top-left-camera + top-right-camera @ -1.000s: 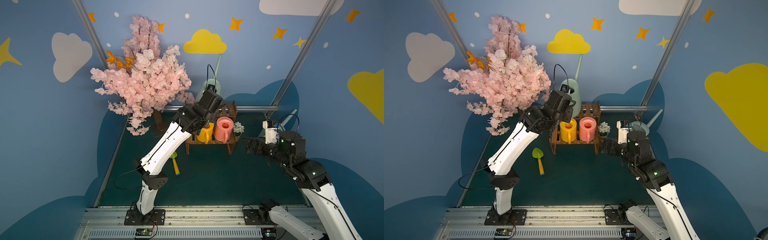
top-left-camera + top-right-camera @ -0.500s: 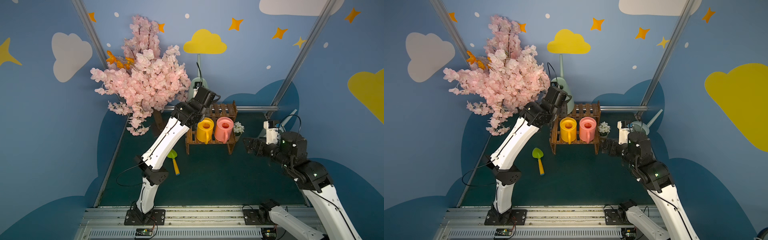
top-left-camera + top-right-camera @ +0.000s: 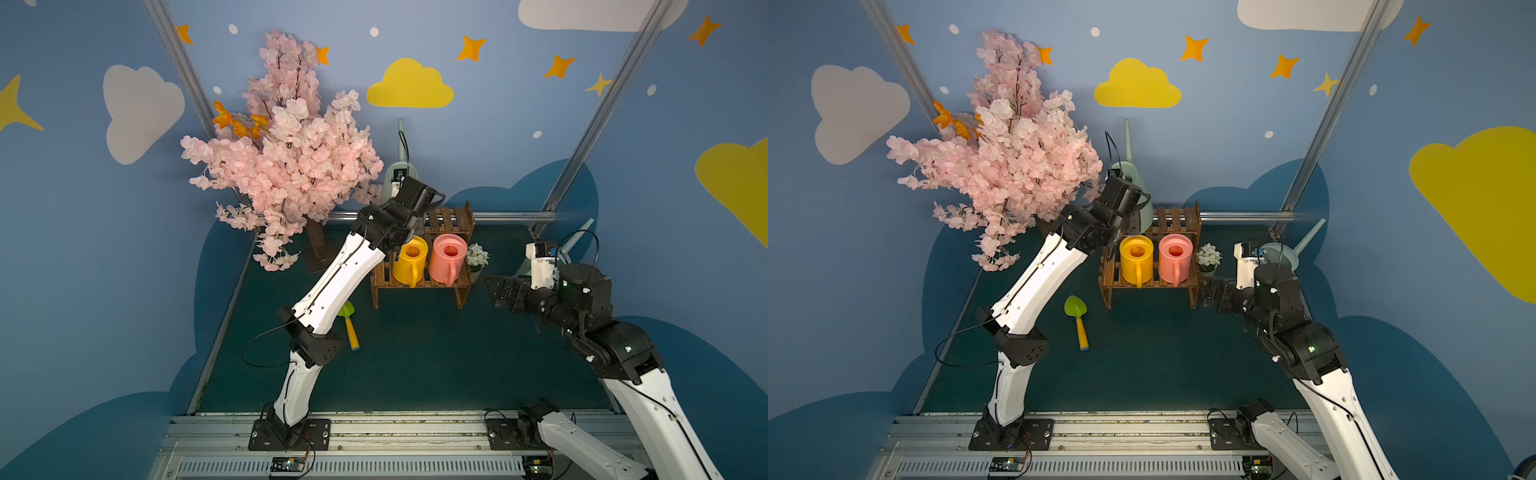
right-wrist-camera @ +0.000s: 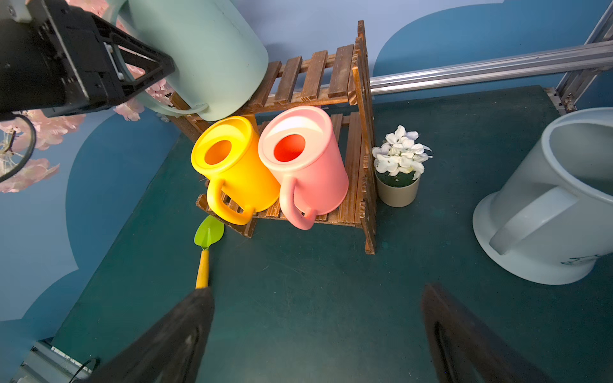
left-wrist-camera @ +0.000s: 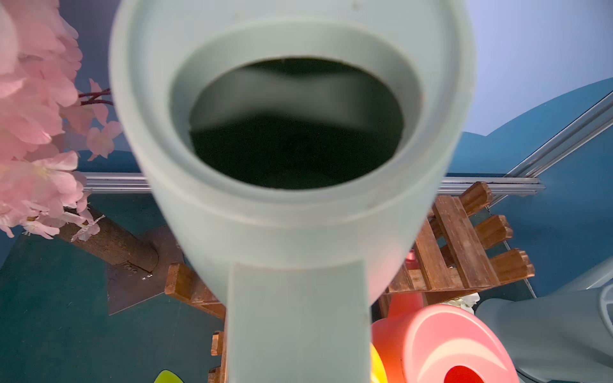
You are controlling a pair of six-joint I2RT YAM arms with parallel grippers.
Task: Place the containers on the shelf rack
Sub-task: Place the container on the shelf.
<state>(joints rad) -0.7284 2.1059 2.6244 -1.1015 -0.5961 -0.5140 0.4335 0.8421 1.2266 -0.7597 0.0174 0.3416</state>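
Left hand (image 4: 146, 71) was clamped tight on the handle of the pale green watering can (image 4: 212, 59). The can was tilted, with its base over the left end of the shelf rack's (image 4: 318, 76) upper tier and its rim toward the back wall. Contact with the slats was uncertain.

Yellow can (image 4: 238, 179) and pink can (image 4: 311, 172) stood side by side on the lower tier, just below.

Risk: let go at that tilt, the tall can could topple or slip off the rack's end. Its long spout stood close to the blossom tree (image 3: 286, 166) and might snag.

Right hand (image 3: 496, 291) was wide open and empty. The blue-grey can (image 4: 537, 212) sat on the surface near the back right corner.
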